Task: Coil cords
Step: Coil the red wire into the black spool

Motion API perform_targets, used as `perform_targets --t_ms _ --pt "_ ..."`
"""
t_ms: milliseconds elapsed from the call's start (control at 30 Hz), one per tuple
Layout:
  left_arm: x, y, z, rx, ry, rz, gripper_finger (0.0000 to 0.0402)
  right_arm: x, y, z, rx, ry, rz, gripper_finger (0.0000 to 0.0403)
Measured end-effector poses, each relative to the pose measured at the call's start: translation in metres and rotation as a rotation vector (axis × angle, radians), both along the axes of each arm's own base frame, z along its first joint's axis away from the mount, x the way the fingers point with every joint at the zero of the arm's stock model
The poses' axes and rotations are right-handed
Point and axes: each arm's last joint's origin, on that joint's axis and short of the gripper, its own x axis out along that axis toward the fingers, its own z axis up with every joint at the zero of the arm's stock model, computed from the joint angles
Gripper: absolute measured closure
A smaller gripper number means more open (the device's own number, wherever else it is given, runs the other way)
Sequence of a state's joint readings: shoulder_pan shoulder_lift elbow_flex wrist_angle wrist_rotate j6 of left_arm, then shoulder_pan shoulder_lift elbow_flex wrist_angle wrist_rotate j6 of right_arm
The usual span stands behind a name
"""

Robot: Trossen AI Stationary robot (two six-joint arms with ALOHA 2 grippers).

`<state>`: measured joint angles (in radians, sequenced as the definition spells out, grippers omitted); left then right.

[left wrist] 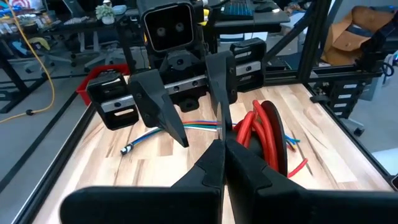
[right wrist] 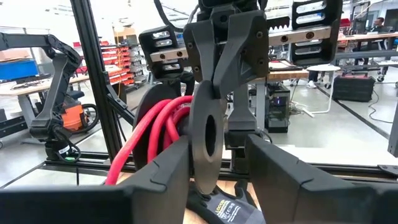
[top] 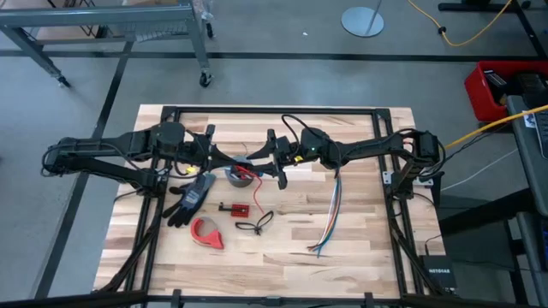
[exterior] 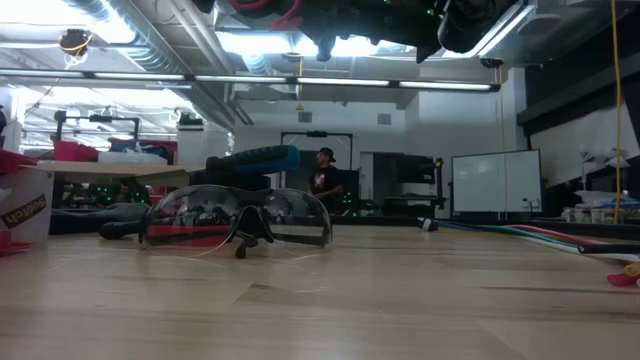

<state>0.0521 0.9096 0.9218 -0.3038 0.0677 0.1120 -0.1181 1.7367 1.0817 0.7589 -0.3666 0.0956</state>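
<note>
While you're holding the red cord (left wrist: 264,134) mid-air, left gripper (left wrist: 222,142) is pinching it shut, right gripper (right wrist: 214,165) is gaping open nearby; coil partly wound, tail still dangling.

A light wooden table (top: 360,231) carried a black glove (top: 190,198), a red tape dispenser (top: 206,232), a multicoloured wire bundle (top: 330,214), and safety glasses (exterior: 238,218).
</note>
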Motion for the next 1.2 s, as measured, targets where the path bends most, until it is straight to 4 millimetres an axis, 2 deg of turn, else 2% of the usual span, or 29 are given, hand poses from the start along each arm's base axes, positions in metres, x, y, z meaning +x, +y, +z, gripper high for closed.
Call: perform_targets --t_ms 167,400,767,1000,1200 --pt "0.000 0.000 0.000 0.000 -0.002 0.000 0.0401 0.000 0.000 0.000 0.000 -0.001 0.000 0.0285" --pt "0.000 0.000 0.000 -0.001 -0.002 0.001 0.0401 0.000 0.000 0.000 -0.006 -0.002 0.000 0.0391" --pt "-0.006 0.001 0.004 -0.007 -0.025 0.032 0.0399 0.000 0.000 0.001 -0.018 -0.011 0.000 0.0395" --pt "-0.030 0.002 0.019 -0.015 -0.122 0.112 0.0371 0.000 0.000 -0.001 -0.014 0.002 0.010 0.0398" --pt "-0.047 0.000 0.022 -0.118 -0.124 0.132 0.0349 0.000 -0.004 -0.001 -0.018 -0.005 -0.069 0.0399"
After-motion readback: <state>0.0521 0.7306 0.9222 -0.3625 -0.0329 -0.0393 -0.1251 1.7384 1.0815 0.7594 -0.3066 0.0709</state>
